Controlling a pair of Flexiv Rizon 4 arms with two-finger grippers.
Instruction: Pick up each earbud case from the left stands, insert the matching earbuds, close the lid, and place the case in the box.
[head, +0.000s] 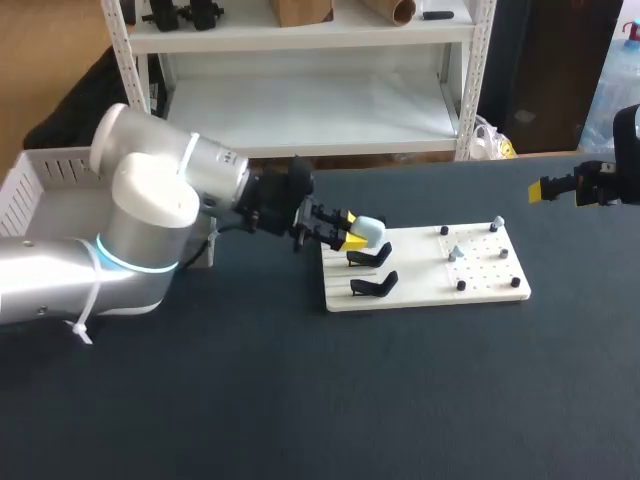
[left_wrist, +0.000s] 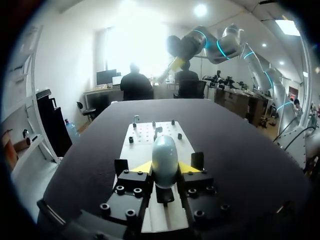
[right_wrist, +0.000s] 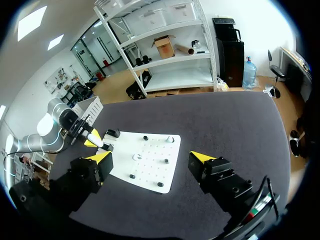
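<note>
Gripping case (head: 368, 230) with left gripper (head: 352, 233), forearm near-level, stands (head: 374, 285) just under it; holding right gripper (right_wrist: 150, 158) wide open, raised well clear beyond board (head: 480, 278).

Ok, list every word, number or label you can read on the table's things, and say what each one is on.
None can be read.
The earbud case, the black stands and the white board show no print, label or number in any view.
</note>
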